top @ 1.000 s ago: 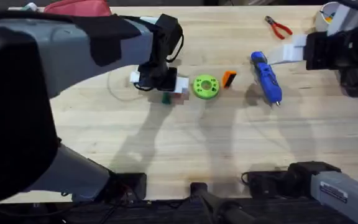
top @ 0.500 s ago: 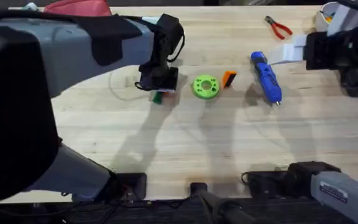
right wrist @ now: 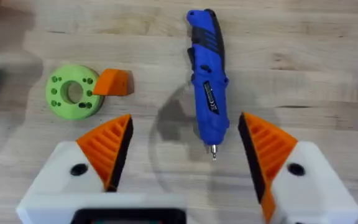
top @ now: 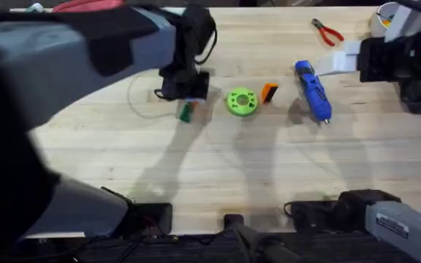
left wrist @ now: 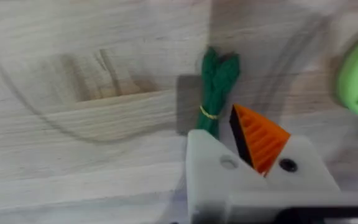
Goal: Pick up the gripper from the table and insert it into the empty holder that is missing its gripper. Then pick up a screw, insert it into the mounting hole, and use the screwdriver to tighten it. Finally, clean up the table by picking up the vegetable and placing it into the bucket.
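**Left claw over the vegetable, right claw spread above the screwdriver**

While my left gripper (top: pixel 183 91) hangs low over the table (top: pixel 218 175), I cannot tell from its wrist camera whether its fingers are spread or pressed together: one white finger block carries an orange ribbed pad (left wrist: pixel 260 138), and its neighbour, the holder (left wrist: pixel 213 171), is bare white with a small hole. Just beyond those fingertips lies the vegetable (left wrist: pixel 216 93), a slim dark green piece tied at its middle, flat on the wood and not pinched by anything. From overhead it sits (top: pixel 186 111) right under the left gripper's near edge.

Farther out to that claw's right I see a bright green disc (top: pixel 242 101) with holes, and touching or nearly touching its far side, the gripper (top: pixel 270 92), the loose orange wedge.

My right gripper (right wrist: pixel 185 158) is spread wide, both orange pads well apart and holding nothing. Between and just ahead of its fingers lies the screwdriver (right wrist: pixel 207 84), blue, its thin metal tip pointing back toward the claw. Off to one side of it I see the same green disc (right wrist: pixel 73 92) with the orange wedge (right wrist: pixel 114 83) against it.

Beyond the right arm, red-handled pliers (top: pixel 327 31) lie near the table's far edge.
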### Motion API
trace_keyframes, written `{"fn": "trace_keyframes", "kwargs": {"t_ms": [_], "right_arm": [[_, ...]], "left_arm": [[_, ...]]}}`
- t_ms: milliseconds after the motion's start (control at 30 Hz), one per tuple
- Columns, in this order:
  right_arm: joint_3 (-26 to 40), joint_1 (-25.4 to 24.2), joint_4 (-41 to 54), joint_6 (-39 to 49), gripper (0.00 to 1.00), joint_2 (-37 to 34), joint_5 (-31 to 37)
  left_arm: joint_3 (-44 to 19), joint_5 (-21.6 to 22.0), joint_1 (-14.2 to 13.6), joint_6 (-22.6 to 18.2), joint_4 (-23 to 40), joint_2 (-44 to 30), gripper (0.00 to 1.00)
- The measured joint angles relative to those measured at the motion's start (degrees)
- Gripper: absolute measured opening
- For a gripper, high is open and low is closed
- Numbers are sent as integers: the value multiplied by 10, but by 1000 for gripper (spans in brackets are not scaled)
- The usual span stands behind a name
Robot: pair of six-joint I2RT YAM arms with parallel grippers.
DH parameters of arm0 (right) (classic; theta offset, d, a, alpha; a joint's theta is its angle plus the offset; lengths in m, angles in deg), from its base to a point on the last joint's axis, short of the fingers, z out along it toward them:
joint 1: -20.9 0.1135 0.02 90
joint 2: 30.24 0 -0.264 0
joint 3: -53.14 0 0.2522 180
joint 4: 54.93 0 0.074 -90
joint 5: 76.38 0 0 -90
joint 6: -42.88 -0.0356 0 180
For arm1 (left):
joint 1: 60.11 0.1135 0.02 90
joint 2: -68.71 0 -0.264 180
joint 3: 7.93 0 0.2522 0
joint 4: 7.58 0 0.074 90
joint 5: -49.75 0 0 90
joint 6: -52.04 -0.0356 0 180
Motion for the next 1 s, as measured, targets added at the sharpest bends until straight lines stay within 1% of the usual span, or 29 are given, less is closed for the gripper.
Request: {"fn": "trace_keyframes", "kwargs": {"t_ms": [167, 300, 400, 500, 533, 567, 633, 700, 733, 767, 1000], "right_arm": [[0, 0, 0, 0, 992, 0, 0], [0, 0, 0, 0, 992, 0, 0], [0, 0, 0, 0, 993, 0, 0], [0, 0, 0, 0, 993, 0, 0], [0, 0, 0, 0, 993, 0, 0], [0, 0, 0, 0, 992, 0, 0], [0, 0, 0, 0, 993, 0, 0], [0, 0, 0, 0, 992, 0, 0], [0, 0, 0, 0, 991, 0, 0], [0, 0, 0, 0, 992, 0, 0], [0, 0, 0, 0, 992, 0, 0]], "left_arm": [[-24, 1, 0, -14, 9, 86, 19], [-25, 2, 1, -19, 13, 144, 19], [-25, 2, 5, -20, 14, 160, 19], [-25, 2, 17, -23, 14, 163, 33], [-25, 2, 21, -24, 16, 163, 178], [-25, 2, 26, -25, 16, 163, 349], [-25, 2, 33, -25, 16, 163, 656], [-25, 2, 38, -23, 16, 163, 938], [-25, 2, 40, -23, 16, 163, 971], [-25, 2, 42, -23, 16, 163, 981], [-25, 2, 46, -23, 16, 163, 985]]}}
